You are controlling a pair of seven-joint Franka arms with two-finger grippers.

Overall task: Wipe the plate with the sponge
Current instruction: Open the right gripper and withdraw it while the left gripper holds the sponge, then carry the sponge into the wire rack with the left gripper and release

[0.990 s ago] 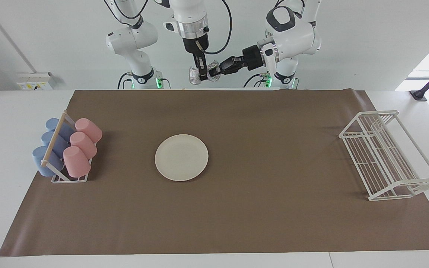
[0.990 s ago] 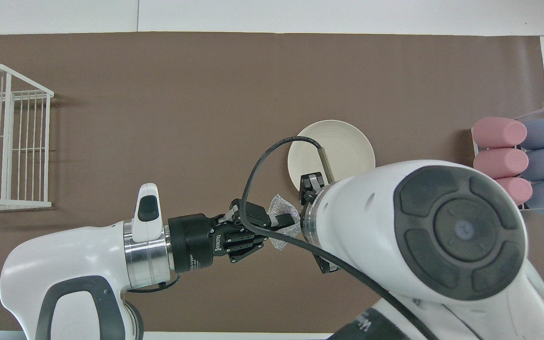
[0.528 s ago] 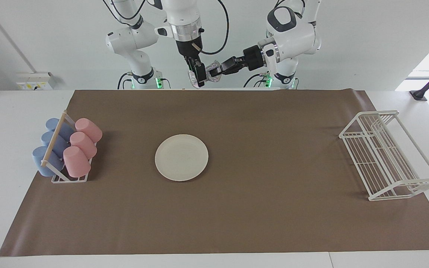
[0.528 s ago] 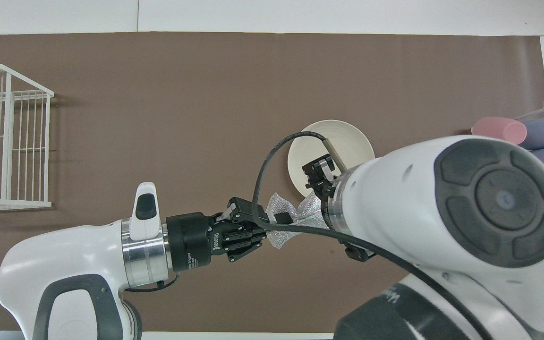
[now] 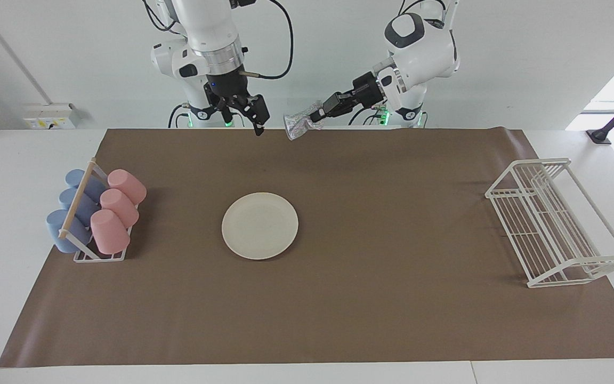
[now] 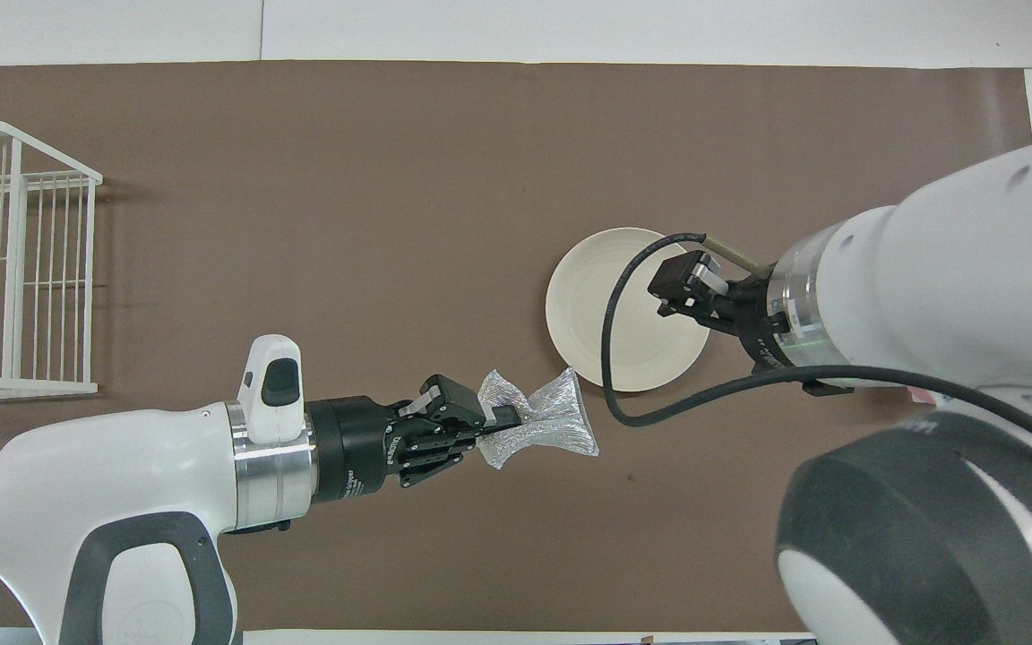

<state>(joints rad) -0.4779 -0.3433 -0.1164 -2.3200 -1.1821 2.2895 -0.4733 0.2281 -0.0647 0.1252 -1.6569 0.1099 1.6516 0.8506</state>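
Observation:
The cream-white plate (image 5: 259, 225) lies flat on the brown mat, about mid-depth and toward the right arm's end; in the overhead view (image 6: 588, 305) the right arm's cable crosses it. My left gripper (image 5: 315, 118) is shut on the silvery crinkled sponge (image 5: 299, 124) and holds it in the air over the mat's edge by the robots. In the overhead view the left gripper (image 6: 507, 419) pinches the sponge (image 6: 543, 428) at its middle. My right gripper (image 5: 243, 124) is open and empty, raised, apart from the sponge; in the overhead view the right gripper (image 6: 666, 288) covers the plate's rim.
A rack of pink and blue cups (image 5: 94, 213) stands at the right arm's end of the mat. A white wire rack (image 5: 552, 224) stands at the left arm's end and also shows in the overhead view (image 6: 14, 260).
My right gripper has let go of the sponge and swung away toward the right arm's end. The left gripper keeps the sponge and has pulled back slightly. The plate has not moved.

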